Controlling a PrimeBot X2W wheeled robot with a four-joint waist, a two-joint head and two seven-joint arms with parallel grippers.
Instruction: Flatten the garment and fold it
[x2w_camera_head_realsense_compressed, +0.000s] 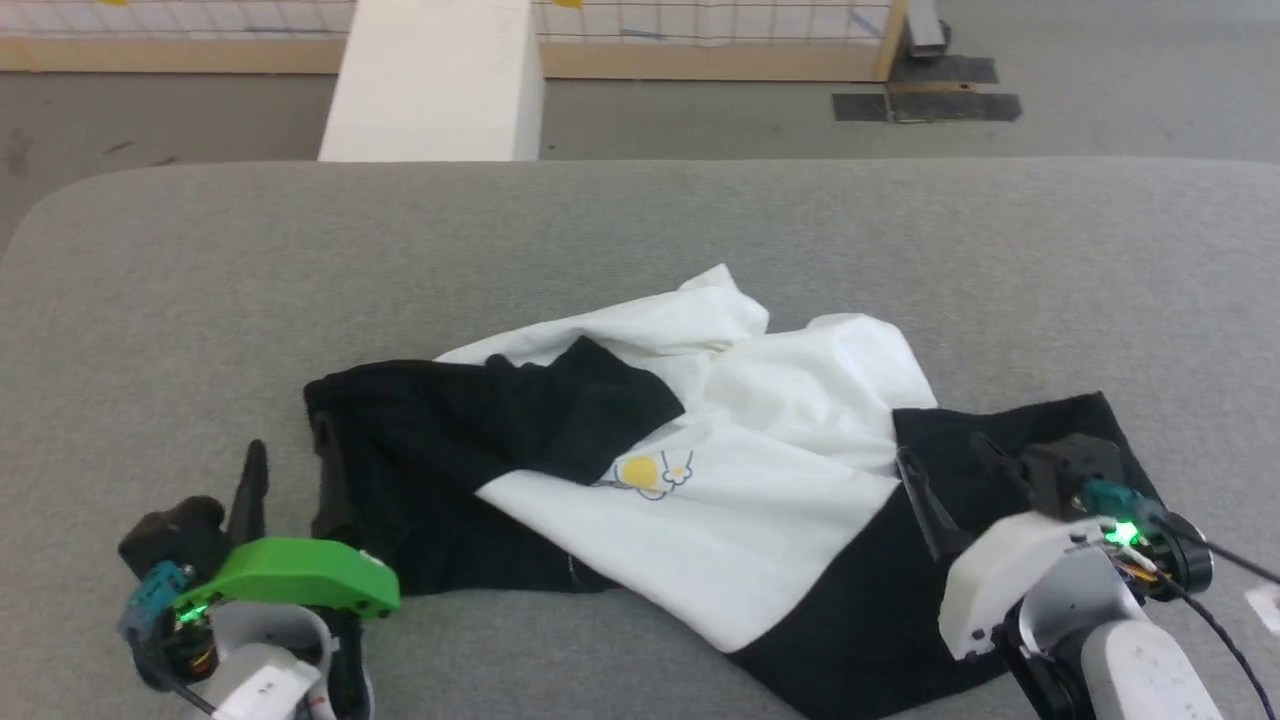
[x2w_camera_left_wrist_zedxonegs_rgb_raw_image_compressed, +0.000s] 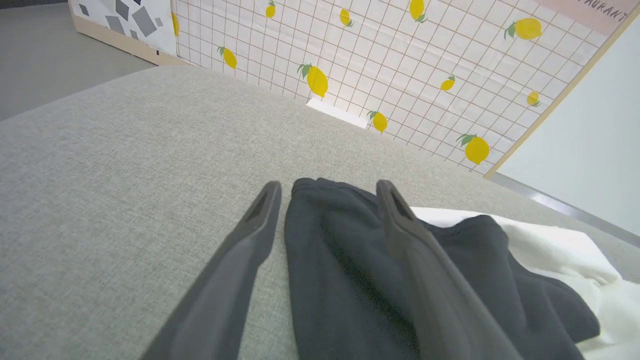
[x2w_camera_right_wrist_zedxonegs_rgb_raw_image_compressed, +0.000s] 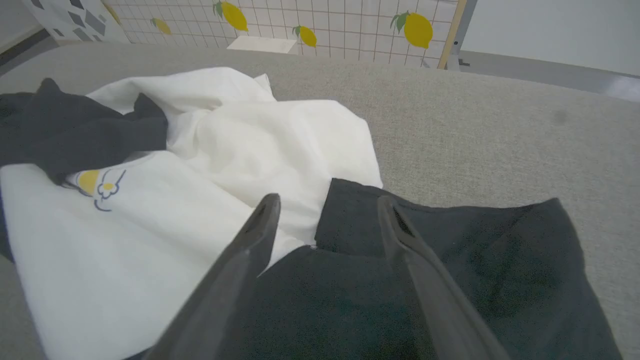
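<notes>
Head view: the garment (x2w_camera_head_realsense_compressed: 740, 500) lies crumpled on the grey bench (x2w_camera_head_realsense_compressed: 200, 300), reaching from the left jaws across to the right jaws. Left jaws stand apart, and the inner finger (x2w_camera_head_realsense_compressed: 328, 480) sits right at the edge of a bunched black sleeve (x2w_camera_head_realsense_compressed: 430, 450). Right jaws are apart too, over the other black sleeve (x2w_camera_head_realsense_compressed: 860, 620). The white body is heaped between the two pairs and ahead of them. A white box (x2w_camera_head_realsense_compressed: 435, 80) stands well beyond both, past the bench's far edge.

Left wrist view: jaws apart and holding nothing. The sleeve end (x2w_camera_left_wrist_zedxonegs_rgb_raw_image_compressed: 340, 250) lies between the fingers and runs under the right-hand one. The left-hand finger (x2w_camera_left_wrist_zedxonegs_rgb_raw_image_compressed: 245, 240) is over bare bench. I cannot tell whether either tip touches cloth.

Right wrist view: jaws apart and holding nothing. Black cloth lies below and between them, and the seam to the white body (x2w_camera_right_wrist_zedxonegs_rgb_raw_image_compressed: 280, 145) is just ahead. The chest print (x2w_camera_right_wrist_zedxonegs_rgb_raw_image_compressed: 97, 185) is well off to their left, partly under a black fold.

Handling, my judgement: the cloth is light, limp knit with no stiffness. It will sag and trail from any pinch and drag on the woven bench top. I would take each sleeve near its end, pinching through the whole fold, then draw the two apart to spread the body before any folding
</notes>
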